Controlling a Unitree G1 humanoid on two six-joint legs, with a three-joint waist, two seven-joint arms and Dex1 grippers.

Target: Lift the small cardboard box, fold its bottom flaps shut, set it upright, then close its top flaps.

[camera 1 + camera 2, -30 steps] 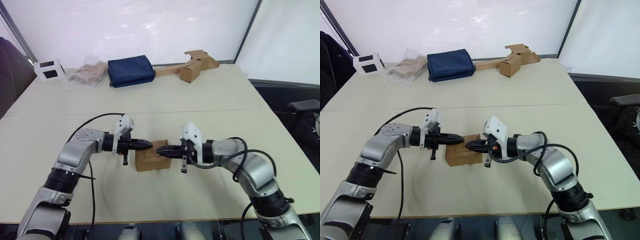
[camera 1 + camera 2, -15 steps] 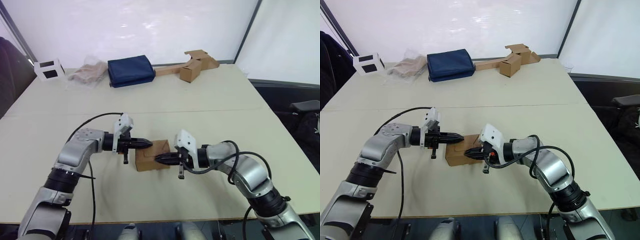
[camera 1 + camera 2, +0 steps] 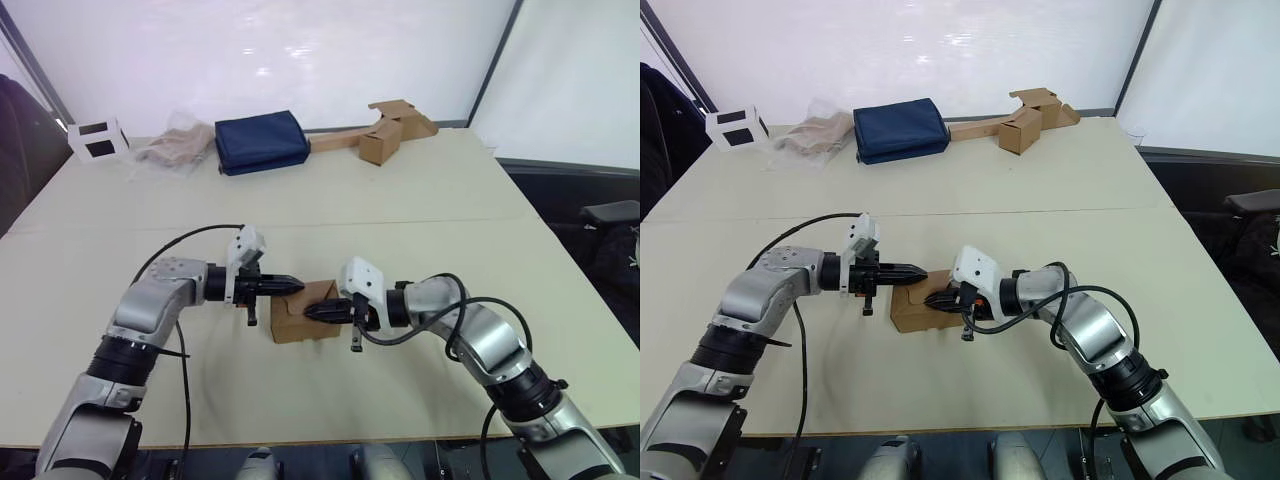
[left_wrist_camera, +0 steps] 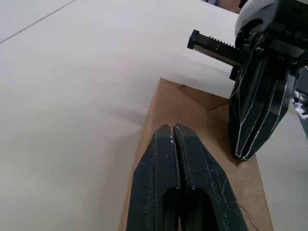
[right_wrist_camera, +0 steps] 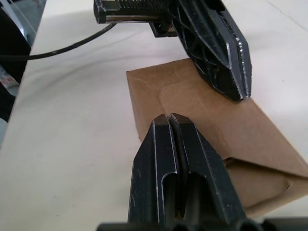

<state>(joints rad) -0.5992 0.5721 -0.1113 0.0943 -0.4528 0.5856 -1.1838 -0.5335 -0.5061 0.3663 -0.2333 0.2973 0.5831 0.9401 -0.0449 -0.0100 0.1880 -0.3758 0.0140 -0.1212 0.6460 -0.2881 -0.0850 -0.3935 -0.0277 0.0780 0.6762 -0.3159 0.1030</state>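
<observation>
The small cardboard box (image 3: 296,320) lies on the table between my two arms, low and plain brown. Its upper face (image 5: 192,103) shows folded flap seams, and I cannot tell whether these are the top flaps or the bottom flaps. My left gripper (image 3: 299,287) is shut, its tip over the box's far left edge. My right gripper (image 3: 309,312) is also shut, with its tip resting over the middle of the upper face. The two tips point at each other, a short gap apart. In the left wrist view my shut fingers (image 4: 173,144) lie over the cardboard, facing the right gripper (image 4: 250,139).
Along the table's far edge stand a navy blue bag (image 3: 261,142), a crumpled plastic bag (image 3: 175,150), a small white box (image 3: 98,139) and a brown box joined to a long cardboard strip (image 3: 385,135). Open tabletop surrounds the small box.
My right gripper has come down onto the box's upper face. The left gripper has barely moved. The box has stayed in place.
</observation>
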